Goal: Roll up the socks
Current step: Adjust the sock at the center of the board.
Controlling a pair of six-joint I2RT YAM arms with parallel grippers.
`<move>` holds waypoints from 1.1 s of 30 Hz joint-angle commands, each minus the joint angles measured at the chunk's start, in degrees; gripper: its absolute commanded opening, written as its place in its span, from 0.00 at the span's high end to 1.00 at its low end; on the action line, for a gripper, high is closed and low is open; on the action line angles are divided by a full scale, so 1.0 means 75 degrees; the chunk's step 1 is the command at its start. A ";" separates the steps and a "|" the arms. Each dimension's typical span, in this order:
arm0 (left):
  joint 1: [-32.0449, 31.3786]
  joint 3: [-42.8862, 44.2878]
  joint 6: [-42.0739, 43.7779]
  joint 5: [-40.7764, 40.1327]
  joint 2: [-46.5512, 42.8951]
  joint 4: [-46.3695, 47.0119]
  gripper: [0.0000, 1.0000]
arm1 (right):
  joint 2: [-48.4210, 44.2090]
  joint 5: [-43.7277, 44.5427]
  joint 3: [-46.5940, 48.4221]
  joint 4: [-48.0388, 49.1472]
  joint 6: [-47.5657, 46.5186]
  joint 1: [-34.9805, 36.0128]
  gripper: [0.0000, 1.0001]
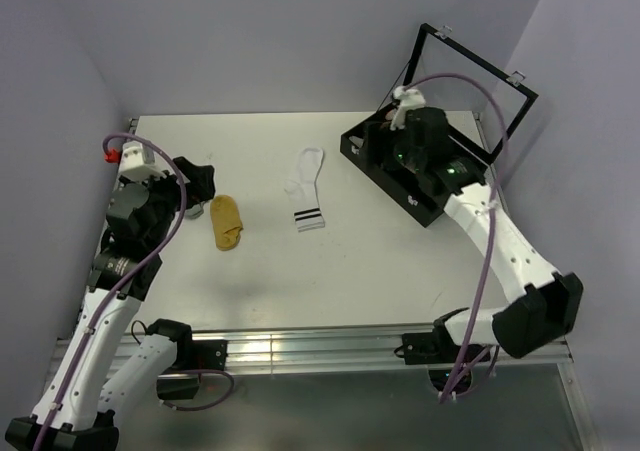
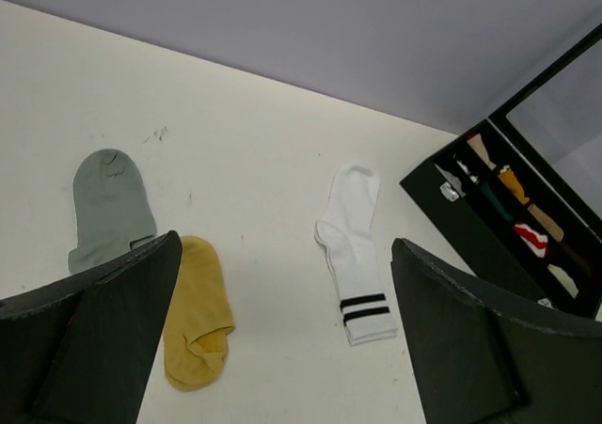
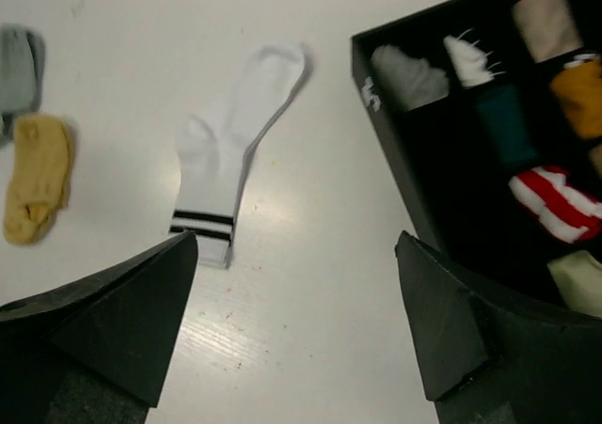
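Observation:
Three socks lie flat on the white table. The grey sock point(image 2: 111, 208) is farthest left, with the mustard-yellow sock point(image 2: 198, 311) beside it. The white sock point(image 2: 356, 250) with two black cuff stripes lies mid-table. From above, the yellow sock point(image 1: 226, 222) and white sock point(image 1: 307, 201) show plainly, while the grey one is mostly hidden under my left gripper point(image 1: 195, 183). That left gripper point(image 2: 285, 245) hangs open and empty above the grey sock. My right gripper point(image 3: 296, 241) is open and empty too, at the left end of the case.
A black compartmented case point(image 1: 400, 186) with its glass lid point(image 1: 470, 81) raised stands at the back right, and my right gripper point(image 1: 415, 136) hovers by it. Small fabric rolls point(image 3: 555, 203) fill its compartments. Purple walls close in the table at the back and both sides.

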 commanded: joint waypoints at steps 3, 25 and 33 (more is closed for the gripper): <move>-0.0011 -0.0396 0.0387 0.0373 -0.0139 0.0445 0.00 | 0.1232 -0.0302 0.0220 0.0499 -0.1550 0.0854 0.11; -0.0140 -0.1065 0.0586 0.0280 -0.0034 0.0926 0.00 | 0.5617 0.0140 0.0913 0.1262 -0.1811 0.2976 0.59; -0.0293 -0.1042 0.0622 -0.0060 -0.0162 0.0809 0.01 | 0.5476 0.1151 0.0418 0.0573 0.0519 0.4452 0.62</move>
